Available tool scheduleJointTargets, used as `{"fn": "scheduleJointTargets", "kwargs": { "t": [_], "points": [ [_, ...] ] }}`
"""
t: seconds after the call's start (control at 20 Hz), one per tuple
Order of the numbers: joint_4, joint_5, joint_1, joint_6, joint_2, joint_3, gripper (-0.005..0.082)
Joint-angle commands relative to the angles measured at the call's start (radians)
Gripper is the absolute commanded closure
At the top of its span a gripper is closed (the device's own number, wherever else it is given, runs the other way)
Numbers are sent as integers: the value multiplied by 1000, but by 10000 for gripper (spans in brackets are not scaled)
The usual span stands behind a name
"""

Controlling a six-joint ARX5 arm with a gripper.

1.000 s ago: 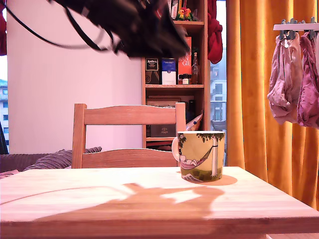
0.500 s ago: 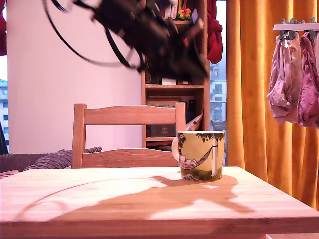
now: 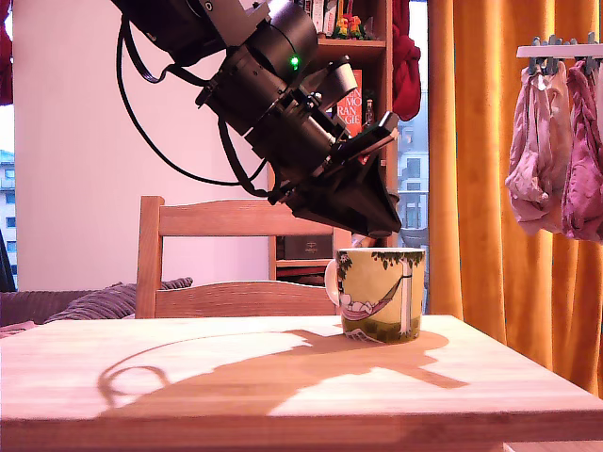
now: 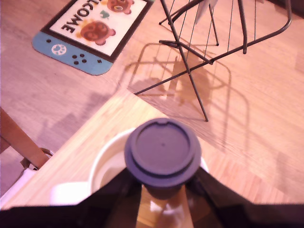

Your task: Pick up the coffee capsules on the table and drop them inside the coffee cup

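A dark capsule, rimmed top facing the wrist camera, is pinched between the black fingers of my gripper right over the open mouth of the coffee cup. In the exterior view the gripper points down at a slant, its tip just above the rim of the printed mug, which stands upright on the wooden table toward the exterior view's right. The capsule itself is mostly hidden behind the fingers in that view.
A wooden chair stands behind the table, with a bookshelf and an orange curtain further back. Laundry hangs at the exterior view's right. On the floor are a drying rack's legs and a welcome mat.
The arm has swung down and toward the exterior view's right, from high above the chair to just over the cup's rim. Its shadow on the table has shifted with it.
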Motion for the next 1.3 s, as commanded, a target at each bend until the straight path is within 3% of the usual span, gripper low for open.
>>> {"fn": "scheduleJointTargets", "kwargs": {
  "t": [0.0, 0.6, 0.65, 0.75, 0.8, 1.25],
  "points": [
    [1, 1, -5, 2, 15, 5, 607],
    [1, 6, -10, 0, 15, 5, 604],
    [-2, 12, -10, 1, 15, 5, 542],
    [-7, 14, -10, 2, 15, 5, 202],
    [-12, 14, -10, -1, 15, 5, 110],
    [-28, 21, -10, 0, 14, 5, 95]
  ]
}}
